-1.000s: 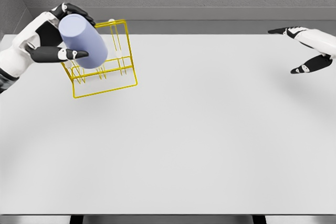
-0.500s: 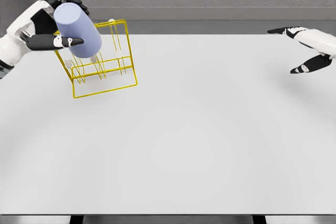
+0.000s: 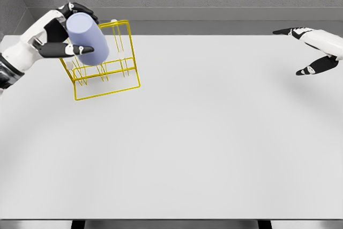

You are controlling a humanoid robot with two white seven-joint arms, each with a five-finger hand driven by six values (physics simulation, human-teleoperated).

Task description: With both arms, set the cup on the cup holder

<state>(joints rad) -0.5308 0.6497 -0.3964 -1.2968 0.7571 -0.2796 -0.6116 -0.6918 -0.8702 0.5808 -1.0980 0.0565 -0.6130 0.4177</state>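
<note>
The cup point(image 3: 87, 38), a pale lavender cylinder, is held in the left hand point(image 3: 60, 36) above the far left corner of the desk point(image 3: 203, 143), directly over the yellow wire cup holder point(image 3: 104, 63). The thumb runs across the cup's near side and the other fingers curl over its far top, so the grip is a firm wrap around the body. The cup's long axis is tilted: the closed end leans up and toward the hand on the left, while the lower end points down and to the right, into the rack's upright prongs. Whether that lower end already touches a prong cannot be told, since the cup hides the wires behind it.

The coming move seems to turn on lining that lower end up with one prong and lowering along the cup's own axis; the tilt looks roughly matched to the rack's lean. The neighbouring prongs and the rack's top rail stand close around the cup and could catch its rim if it drifts sideways.

The right hand point(image 3: 316, 52) hovers well apart at the far right edge of the desk, fingers spread and holding nothing, so the left hand is by far the nearer one. The desk shows nothing else between them.
</note>
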